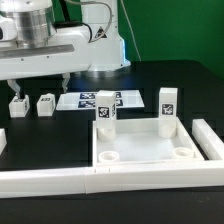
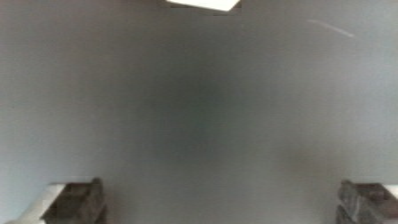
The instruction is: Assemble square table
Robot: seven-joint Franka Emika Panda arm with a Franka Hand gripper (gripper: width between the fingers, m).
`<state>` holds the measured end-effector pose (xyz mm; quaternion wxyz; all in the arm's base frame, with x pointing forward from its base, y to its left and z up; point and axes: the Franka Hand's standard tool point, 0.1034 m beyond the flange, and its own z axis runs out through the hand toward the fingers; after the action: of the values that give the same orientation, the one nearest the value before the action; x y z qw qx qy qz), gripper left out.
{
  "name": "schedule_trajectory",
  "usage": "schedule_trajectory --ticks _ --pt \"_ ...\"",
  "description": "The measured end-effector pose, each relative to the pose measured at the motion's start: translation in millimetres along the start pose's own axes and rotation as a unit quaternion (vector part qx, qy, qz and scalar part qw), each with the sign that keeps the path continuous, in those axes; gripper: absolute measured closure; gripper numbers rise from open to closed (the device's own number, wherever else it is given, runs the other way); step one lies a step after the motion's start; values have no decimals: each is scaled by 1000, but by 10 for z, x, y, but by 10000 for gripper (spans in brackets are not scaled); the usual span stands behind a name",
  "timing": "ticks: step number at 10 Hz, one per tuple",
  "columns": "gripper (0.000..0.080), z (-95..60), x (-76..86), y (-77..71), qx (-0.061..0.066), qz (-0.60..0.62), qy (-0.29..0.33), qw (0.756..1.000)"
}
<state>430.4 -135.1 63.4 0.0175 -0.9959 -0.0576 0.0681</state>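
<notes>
The square table top [image 1: 146, 152], a white tray with a raised rim, lies on the dark table with round sockets showing in its near corners. Two tagged white legs [image 1: 107, 116] [image 1: 168, 104] stand upright at its far corners. Two more leg blocks [image 1: 18, 106] [image 1: 45, 103] rest loose at the exterior view's left. My gripper [image 1: 38, 84] hangs open over bare table in front of those loose legs. In the wrist view my gripper [image 2: 221, 205] has its dark fingers [image 2: 71, 202] wide apart with only blurred dark table between them. A white corner [image 2: 206, 5] shows at the picture's edge.
The marker board [image 1: 98, 100] lies flat behind the table top. A long white barrier wall [image 1: 100, 181] runs along the front and turns back at the exterior view's right [image 1: 211, 142]. The arm's white body [image 1: 55, 45] fills the upper left.
</notes>
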Motion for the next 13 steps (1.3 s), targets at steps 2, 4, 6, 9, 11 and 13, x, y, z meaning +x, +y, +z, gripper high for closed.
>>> schedule_trajectory --ticks 2,4,6,9,11,13 --pt "150 118 -132 -56 8 1 -95 995" --pt "150 171 -352 -89 26 20 -191 981" --pt "150 286 -463 -76 46 18 -240 969" --pt "150 347 -462 -194 65 6 -340 938" --pt "150 376 -438 -188 68 -8 -342 937" --pt "150 350 -631 -31 58 -16 -393 918"
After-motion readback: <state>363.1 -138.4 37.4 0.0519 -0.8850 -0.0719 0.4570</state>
